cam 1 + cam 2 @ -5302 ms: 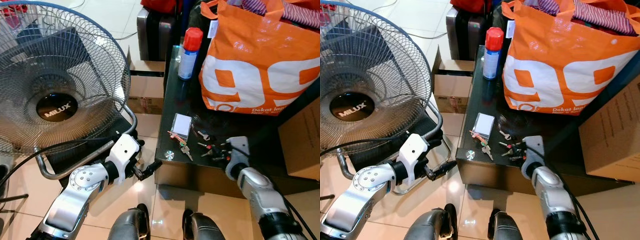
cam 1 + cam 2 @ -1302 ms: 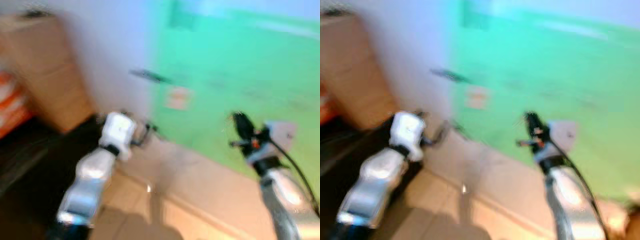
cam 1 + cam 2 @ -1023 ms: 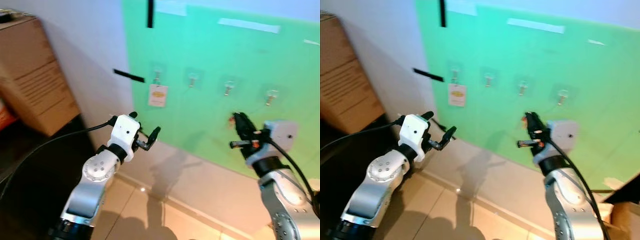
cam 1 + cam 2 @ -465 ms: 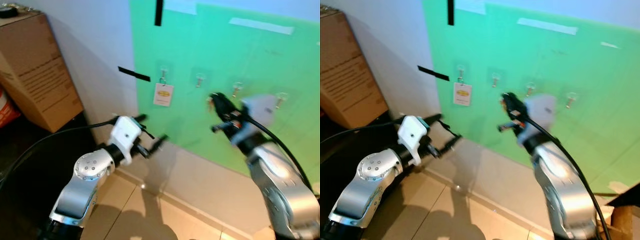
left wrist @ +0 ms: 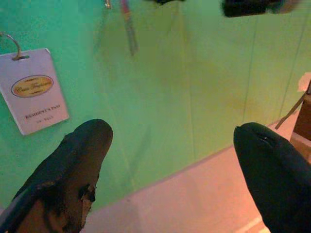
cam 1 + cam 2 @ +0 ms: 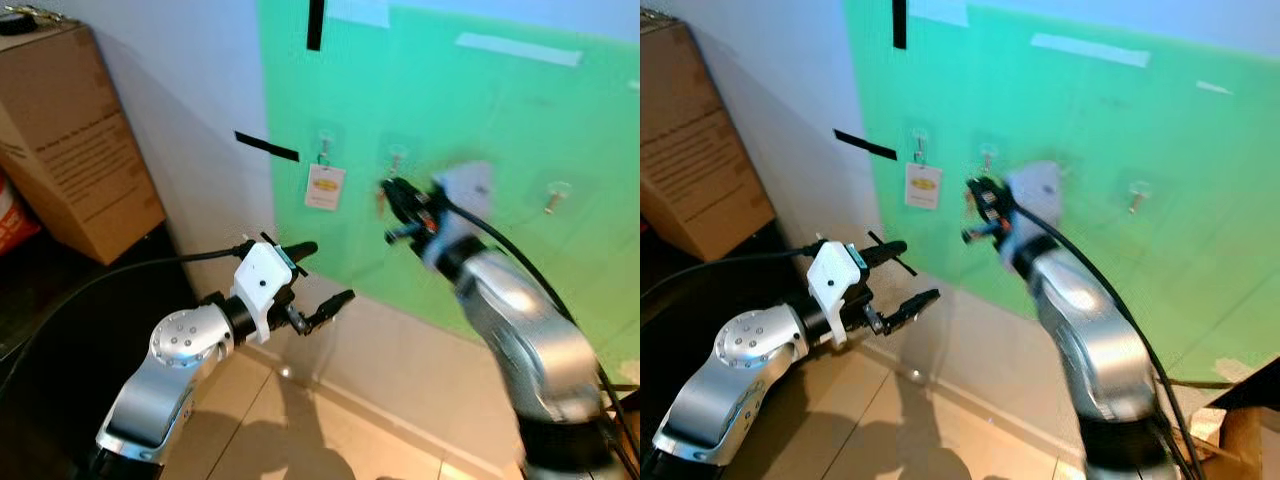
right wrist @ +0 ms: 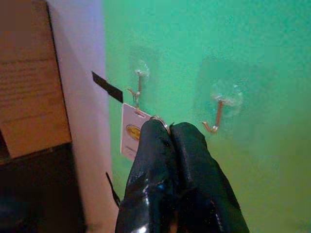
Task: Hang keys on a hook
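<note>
Green board fixed to a pale wall (image 6: pixel 200 120) forms the backdrop, with a row of small metal hooks stuck across it and beige floor tiles (image 6: pixel 300 430) below. Nearest the camera, the left gripper (image 6: pixel 318 277) hangs low in front of the wall's base, its two black fingers spread wide apart and holding nothing. Beyond it, the right gripper (image 7: pixel 170 127) is raised close to the green board (image 6: pixel 480 200), its fingers pressed tightly together. A thin silver key ring (image 7: pixel 160 119) peeks out at the fingertips, so it appears to be gripping the keys; the keys themselves are hidden behind the fingers, so their long axis and the way they point cannot be told. Just ahead of the closed jaws and slightly to one side stands a bare hook (image 7: pixel 215 119), its upturned tip facing out from the board, near the fingertips but not touching them. On the other side of the jaws, the neighbouring hook (image 7: pixel 137 87) already carries a white tag (image 7: pixel 130 132) hanging straight down. A brown cardboard box (image 6: pixel 70 130) sits off by the wall. Judging from this, the carry to the board is done; what remains is slipping the ring over the bare hook's tip and letting go.
</note>
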Controlling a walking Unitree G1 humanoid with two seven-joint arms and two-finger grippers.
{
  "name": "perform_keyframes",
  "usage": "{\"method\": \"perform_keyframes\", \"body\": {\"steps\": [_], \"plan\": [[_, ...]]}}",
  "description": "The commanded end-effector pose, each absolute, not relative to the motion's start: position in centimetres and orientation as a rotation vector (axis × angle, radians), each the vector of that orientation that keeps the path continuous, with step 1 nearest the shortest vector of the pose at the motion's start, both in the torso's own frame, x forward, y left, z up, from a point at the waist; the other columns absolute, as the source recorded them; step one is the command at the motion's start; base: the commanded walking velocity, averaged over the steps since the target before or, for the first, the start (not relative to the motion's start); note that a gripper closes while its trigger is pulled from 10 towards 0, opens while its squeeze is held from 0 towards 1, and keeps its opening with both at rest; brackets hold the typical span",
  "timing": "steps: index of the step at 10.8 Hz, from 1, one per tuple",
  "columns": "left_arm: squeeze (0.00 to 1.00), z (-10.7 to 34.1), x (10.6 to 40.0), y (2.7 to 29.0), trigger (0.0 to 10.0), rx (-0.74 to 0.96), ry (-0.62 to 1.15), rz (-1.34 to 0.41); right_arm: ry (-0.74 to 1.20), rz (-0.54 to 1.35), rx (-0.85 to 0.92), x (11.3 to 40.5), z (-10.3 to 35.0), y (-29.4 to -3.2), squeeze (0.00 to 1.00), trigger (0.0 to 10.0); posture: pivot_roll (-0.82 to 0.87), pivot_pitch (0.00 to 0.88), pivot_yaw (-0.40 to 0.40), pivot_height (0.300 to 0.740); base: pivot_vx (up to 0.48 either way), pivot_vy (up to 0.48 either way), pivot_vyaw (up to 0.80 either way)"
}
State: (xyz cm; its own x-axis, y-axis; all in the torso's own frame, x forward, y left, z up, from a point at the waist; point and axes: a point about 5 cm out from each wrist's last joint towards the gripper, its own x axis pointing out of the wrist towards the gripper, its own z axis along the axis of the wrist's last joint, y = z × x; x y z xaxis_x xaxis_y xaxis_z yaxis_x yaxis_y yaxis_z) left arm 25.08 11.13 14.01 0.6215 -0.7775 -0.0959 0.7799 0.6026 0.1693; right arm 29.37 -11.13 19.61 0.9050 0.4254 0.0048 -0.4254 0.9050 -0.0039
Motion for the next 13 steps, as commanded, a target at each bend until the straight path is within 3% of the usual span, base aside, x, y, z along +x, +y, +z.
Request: {"method": "perform_keyframes", "body": {"steps": [1, 7, 13], "plan": [[0.0, 14.2, 24.9, 11.2, 10.0, 0.208, 0.014, -0.91, 0.007, 0.425, -0.003, 29.8, 19.7, -11.2, 0.0, 10.0, -0.09, 0.0, 0.003, 0.74, 0.0, 0.0, 0.0], [0.0, 14.4, 25.0, 11.6, 10.0, 0.217, 0.023, -0.9, 0.037, 0.309, 0.014, 32.8, 20.2, -11.9, 0.0, 10.0, -0.08, 0.008, 0.002, 0.74, 0.0, 0.0, 0.0], [0.0, 14.4, 25.0, 11.5, 10.0, 0.212, 0.026, -0.912, 0.012, 0.386, 0.083, 30.9, 21.5, -12.9, 0.0, 10.0, -0.09, 0.013, 0.012, 0.74, 0.0, 0.0, 0.0]]}}
